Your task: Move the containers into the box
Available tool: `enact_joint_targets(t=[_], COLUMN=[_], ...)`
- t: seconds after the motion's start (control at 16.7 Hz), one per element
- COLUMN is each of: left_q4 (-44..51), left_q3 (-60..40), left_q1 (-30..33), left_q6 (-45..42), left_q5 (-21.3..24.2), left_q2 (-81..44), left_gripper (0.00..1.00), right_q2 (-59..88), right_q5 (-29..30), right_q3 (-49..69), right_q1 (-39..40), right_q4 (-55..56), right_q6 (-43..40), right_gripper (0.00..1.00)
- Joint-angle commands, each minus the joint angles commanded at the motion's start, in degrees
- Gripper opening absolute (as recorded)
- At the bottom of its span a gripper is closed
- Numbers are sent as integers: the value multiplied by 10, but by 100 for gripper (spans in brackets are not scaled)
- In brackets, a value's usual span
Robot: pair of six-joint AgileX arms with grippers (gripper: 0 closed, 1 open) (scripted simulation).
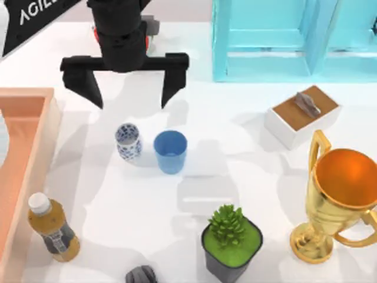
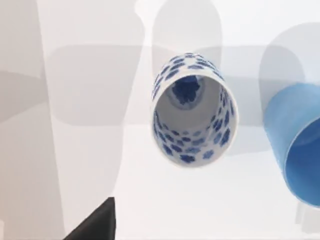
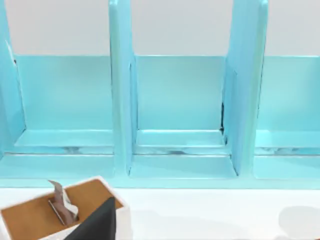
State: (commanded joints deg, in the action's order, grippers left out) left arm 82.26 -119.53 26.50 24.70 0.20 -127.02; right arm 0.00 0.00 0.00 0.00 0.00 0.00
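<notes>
Two containers stand side by side mid-table: a white cup with a dark-blue pattern [image 1: 128, 141] [image 2: 192, 115] and, just to its right, a plain blue tumbler [image 1: 171, 151] [image 2: 300, 145]. Both are upright and untouched. My left gripper [image 1: 131, 99] hangs open just behind them, roughly in line with the patterned cup, its jaws spread wide and holding nothing. One of its dark fingertips [image 2: 95, 225] shows in the left wrist view. The orange-brown box [image 1: 26, 147] lies along the table's left edge. A dark part of my right gripper [image 3: 97, 225] shows near a white box.
A turquoise frame [image 1: 277, 41] [image 3: 175, 110] stands at the back right. In front of it sits a white wooden-topped box [image 1: 303, 118] [image 3: 55, 215]. A gold trophy [image 1: 341, 194], a potted plant [image 1: 231, 242] and an amber bottle [image 1: 53, 230] line the front.
</notes>
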Motion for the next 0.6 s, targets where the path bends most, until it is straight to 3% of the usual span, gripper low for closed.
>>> enact_joint_targets(t=[0.6], left_q4=[-39], left_q3=[35], left_q1=[-1], left_q6=[0], left_q5=[0], left_q2=[-9], left_gripper=[100], right_q2=[0], right_q5=[0], right_q3=[0], right_q1=[0], right_q4=[0], right_q6=[0], right_gripper=[100])
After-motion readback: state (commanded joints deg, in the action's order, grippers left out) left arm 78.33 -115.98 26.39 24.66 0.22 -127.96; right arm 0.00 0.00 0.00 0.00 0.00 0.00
